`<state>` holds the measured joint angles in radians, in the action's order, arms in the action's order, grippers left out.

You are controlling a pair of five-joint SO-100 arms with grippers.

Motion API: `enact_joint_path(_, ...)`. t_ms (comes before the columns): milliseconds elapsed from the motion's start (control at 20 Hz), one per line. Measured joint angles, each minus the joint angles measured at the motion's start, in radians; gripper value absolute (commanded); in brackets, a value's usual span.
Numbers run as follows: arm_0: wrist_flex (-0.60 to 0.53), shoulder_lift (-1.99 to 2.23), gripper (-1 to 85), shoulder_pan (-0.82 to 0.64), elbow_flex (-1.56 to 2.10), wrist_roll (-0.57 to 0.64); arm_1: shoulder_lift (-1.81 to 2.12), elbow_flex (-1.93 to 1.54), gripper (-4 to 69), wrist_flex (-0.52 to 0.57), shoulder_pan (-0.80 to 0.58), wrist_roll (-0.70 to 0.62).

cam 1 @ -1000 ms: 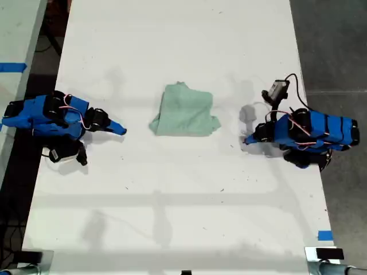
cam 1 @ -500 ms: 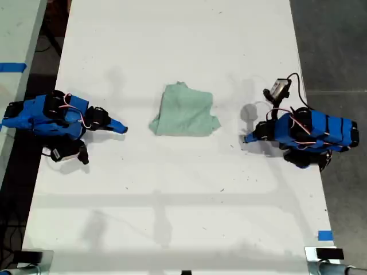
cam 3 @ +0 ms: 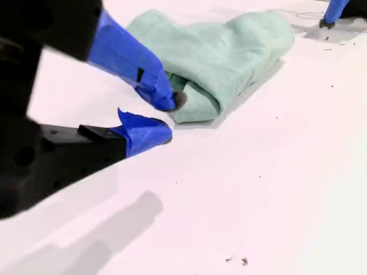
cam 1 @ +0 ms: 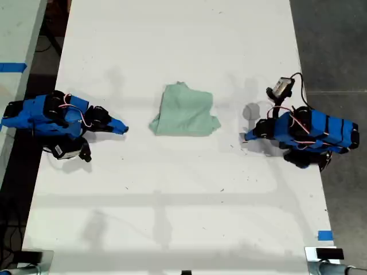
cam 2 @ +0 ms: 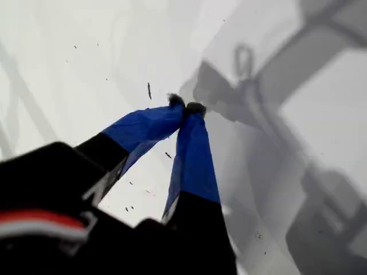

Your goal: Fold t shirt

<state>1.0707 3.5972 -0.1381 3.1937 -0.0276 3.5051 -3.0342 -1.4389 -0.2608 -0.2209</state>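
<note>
The t shirt (cam 1: 184,112) lies in a folded, wrinkled mint-green bundle at the middle of the white table (cam 1: 172,217). My second gripper (cam 1: 121,129), on the arm at the exterior view's left, points at it from a short way off. In the second wrist view its jaws (cam 3: 170,118) are slightly open with nothing between them, just short of the t shirt (cam 3: 218,51). My first gripper (cam 1: 248,137), at the exterior view's right, is shut and empty. Its tips (cam 2: 184,106) touch over bare table. It also shows beyond the shirt as the far gripper (cam 3: 331,12).
A blue tape mark (cam 1: 325,235) sits at the table edge on the exterior view's lower right. A second table with blue tape (cam 1: 12,67) stands at that view's left. Dark floor (cam 1: 338,46) lies past the right edge. Arm shadows fall on the tabletop.
Both arms shifted only slightly: the second gripper crept toward the shirt, and the first arm's wrist camera rose a little. The t shirt has not moved.
</note>
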Motion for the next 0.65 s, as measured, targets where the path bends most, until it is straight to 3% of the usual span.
enact_joint_path(150, -0.005, 0.0, 10.2, -0.026, 0.002, 0.133, 0.0, -0.006, 3.5, 0.023, -0.015, -0.014)
enact_joint_path(650, -0.006, 0.0, 10.2, -0.038, 0.003, 0.143, 0.0, -0.006, 4.1, 0.023, -0.014, -0.023)
